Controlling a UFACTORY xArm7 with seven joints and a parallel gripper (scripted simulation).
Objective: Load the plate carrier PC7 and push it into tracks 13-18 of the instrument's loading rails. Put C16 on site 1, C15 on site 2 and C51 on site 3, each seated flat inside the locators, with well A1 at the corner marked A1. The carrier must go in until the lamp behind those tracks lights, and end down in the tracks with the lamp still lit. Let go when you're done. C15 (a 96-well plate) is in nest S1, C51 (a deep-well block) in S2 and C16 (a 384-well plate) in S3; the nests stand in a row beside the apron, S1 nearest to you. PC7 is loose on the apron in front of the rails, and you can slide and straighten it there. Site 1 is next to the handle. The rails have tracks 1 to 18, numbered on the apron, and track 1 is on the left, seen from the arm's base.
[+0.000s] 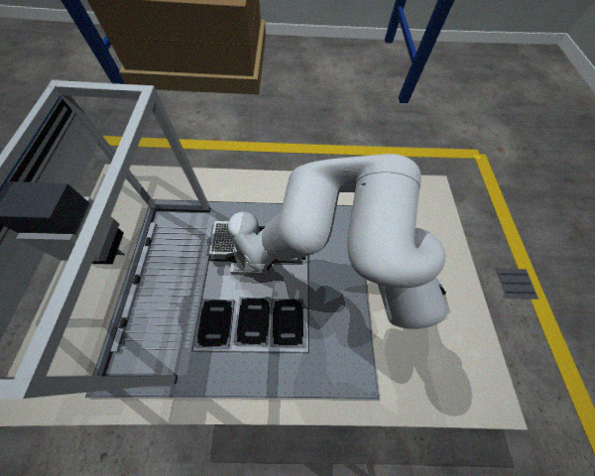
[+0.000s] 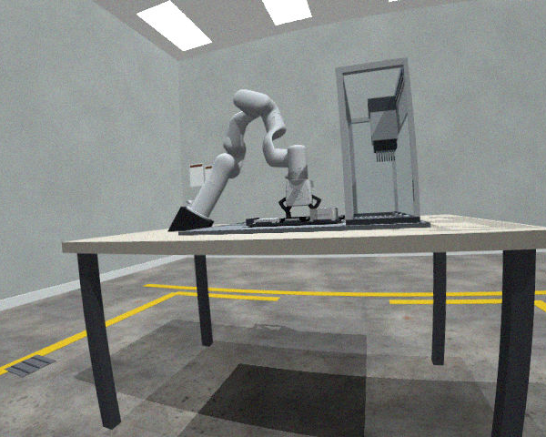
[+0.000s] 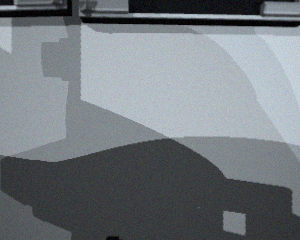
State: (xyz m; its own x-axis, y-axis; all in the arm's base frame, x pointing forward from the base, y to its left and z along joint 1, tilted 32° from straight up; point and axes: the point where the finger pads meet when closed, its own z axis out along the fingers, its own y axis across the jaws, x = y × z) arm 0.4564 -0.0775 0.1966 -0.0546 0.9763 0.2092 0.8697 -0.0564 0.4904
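Note:
The plate carrier PC7 (image 1: 250,322) lies on the apron, short end pointing at the rails (image 1: 157,287), in front of the nearer tracks. Its three black sites are empty. C16 (image 1: 222,238), a finely gridded plate, sits in the nest closest to the rails and shows as a pale block in the side view (image 2: 325,214). My arm hides the other two nests. My gripper (image 1: 246,264) (image 2: 299,211) is open and empty, hanging low over the deck between the nest row and the carrier. The wrist view shows bare deck in shadow, with the carrier's edge and locators (image 3: 190,10) at the top.
The instrument's tall grey frame (image 1: 66,230) stands over the rails, with a dark pipetting head (image 2: 384,124) hanging high inside it. The arm's base (image 1: 416,301) stands on the side of the deck away from the rails.

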